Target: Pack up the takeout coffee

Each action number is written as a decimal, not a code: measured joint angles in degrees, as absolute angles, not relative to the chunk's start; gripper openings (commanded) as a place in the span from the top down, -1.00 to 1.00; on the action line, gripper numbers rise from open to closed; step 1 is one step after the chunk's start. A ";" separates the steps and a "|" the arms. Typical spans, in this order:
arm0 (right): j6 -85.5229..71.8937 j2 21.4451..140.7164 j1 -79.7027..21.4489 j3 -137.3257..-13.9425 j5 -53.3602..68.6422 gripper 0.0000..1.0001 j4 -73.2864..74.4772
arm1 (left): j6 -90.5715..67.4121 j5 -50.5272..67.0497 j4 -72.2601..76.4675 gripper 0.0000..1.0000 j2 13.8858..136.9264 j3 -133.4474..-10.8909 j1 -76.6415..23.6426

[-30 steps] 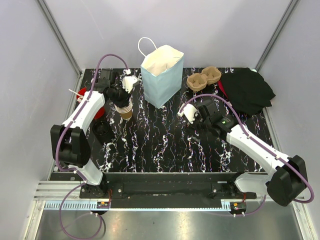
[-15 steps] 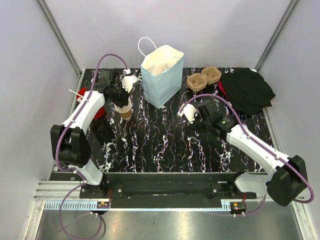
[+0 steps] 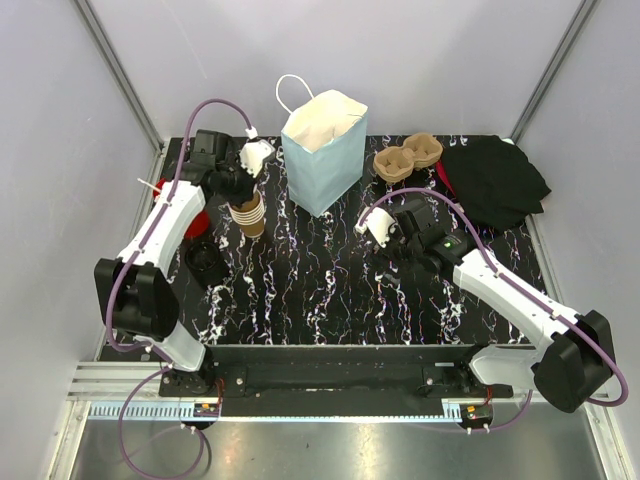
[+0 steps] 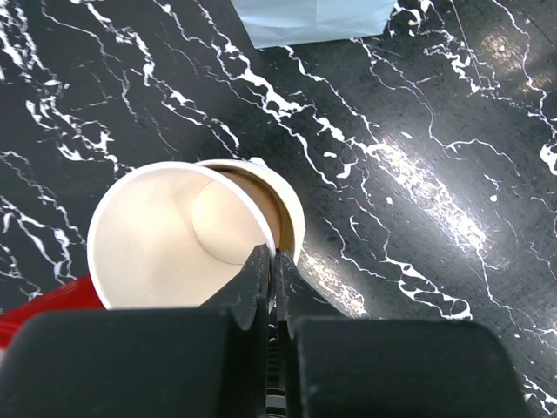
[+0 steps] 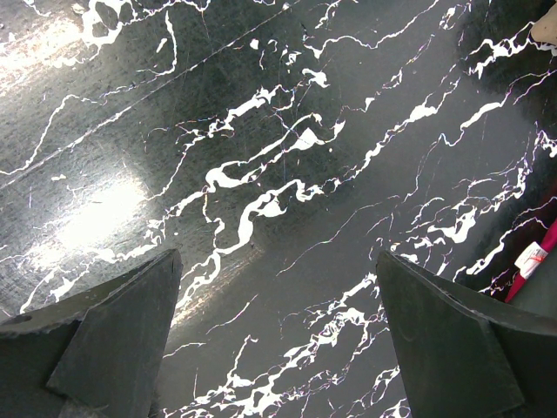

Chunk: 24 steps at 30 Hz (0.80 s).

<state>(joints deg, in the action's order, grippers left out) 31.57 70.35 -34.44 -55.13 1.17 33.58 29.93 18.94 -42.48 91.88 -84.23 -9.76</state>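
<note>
Toward the upper left of the overhead view, the left gripper (image 3: 238,188) is clenched on the wall of a tan kraft-paper cup (image 4: 165,244). This cup sits topmost on a stack of nested cups (image 3: 252,225) on the black marbled table (image 3: 320,290). From the left wrist, both fingers pinch the rim, the pale inside facing up. Right of centre, the right gripper (image 3: 385,228) hangs spread wide over bare tabletop, grasping nothing. A pale blue paper bag (image 3: 322,150) stands at upper middle, with a pulp cup carrier (image 3: 407,156) to its right. A round black lid (image 3: 205,262) lies at left.
</note>
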 measured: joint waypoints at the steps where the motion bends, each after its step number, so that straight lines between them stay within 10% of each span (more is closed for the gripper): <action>1: 31.57 70.35 -34.44 -55.13 1.19 -0.99 33.58 | 29.91 18.74 -42.48 1.00 91.83 -84.42 -9.76; 24: 31.44 64.23 -25.78 -57.67 1.83 -0.99 35.11 | 30.39 12.12 -47.90 1.00 80.68 -92.55 -25.85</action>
<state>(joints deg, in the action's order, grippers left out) 31.44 64.23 -25.78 -57.67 1.83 35.11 30.39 12.12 -47.90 80.68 -92.55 -25.85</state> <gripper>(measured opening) 0.994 0.013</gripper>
